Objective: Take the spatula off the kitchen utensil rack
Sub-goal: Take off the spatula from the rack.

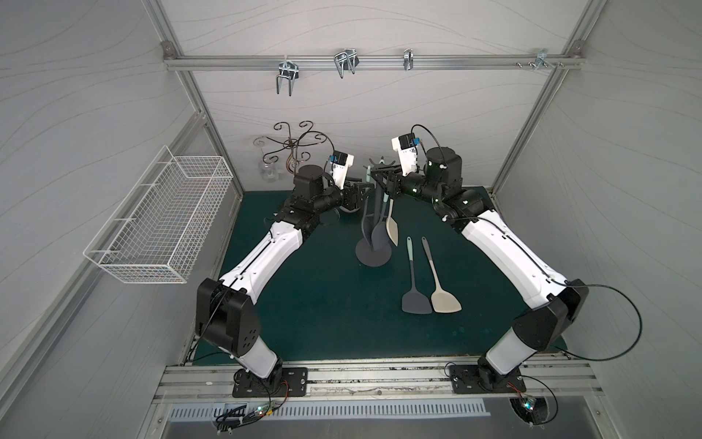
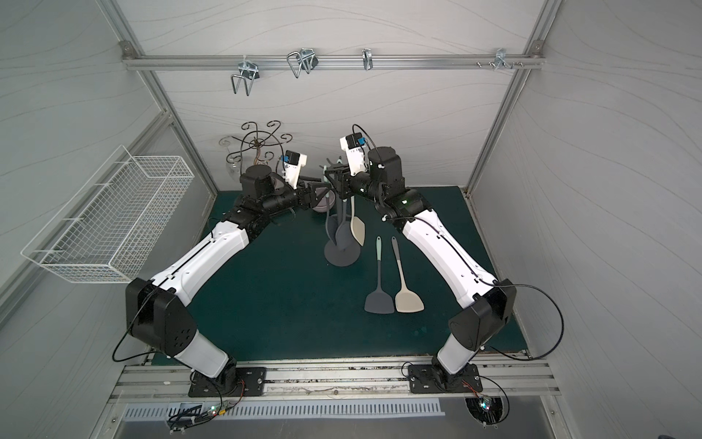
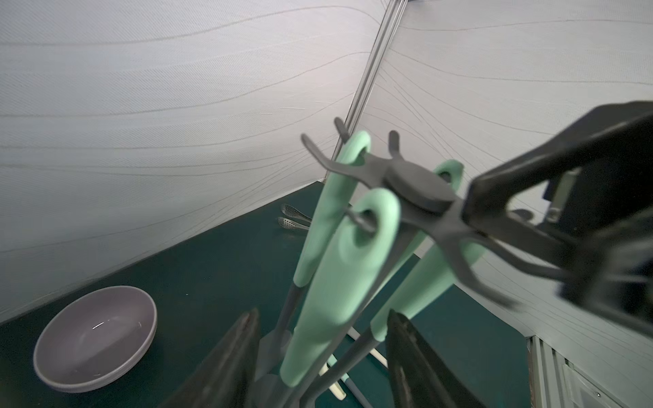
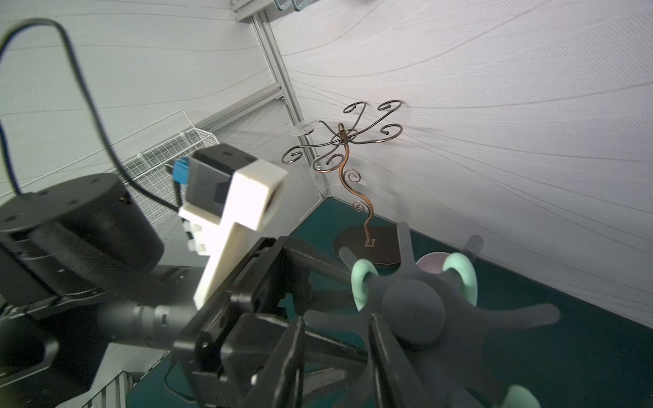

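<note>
Left wrist view, mint-handled spatula (image 3: 339, 282) hanging by its eyelet from matte grey kitchen utensil rack (image 3: 417, 187), left gripper (image 3: 322, 314) spread around handle, right gripper (image 4: 337, 319) pinching a crown hook arm.

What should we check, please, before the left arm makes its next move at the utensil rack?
1. The left gripper straddles the mint handle: ok.
2. Handle gripped: not ok, the jaws stand open on either side of it.
3. The right gripper steadies the kitchen utensil rack: ok, it appears clamped on a crown arm.
4. Handle's loop free of its hook: not ok, the hook passes through the loop.
5. That handle belongs to a spatula: cannot tell, its head is hidden in the left wrist view.
6. The bowl is clear of the left gripper: ok.
</note>
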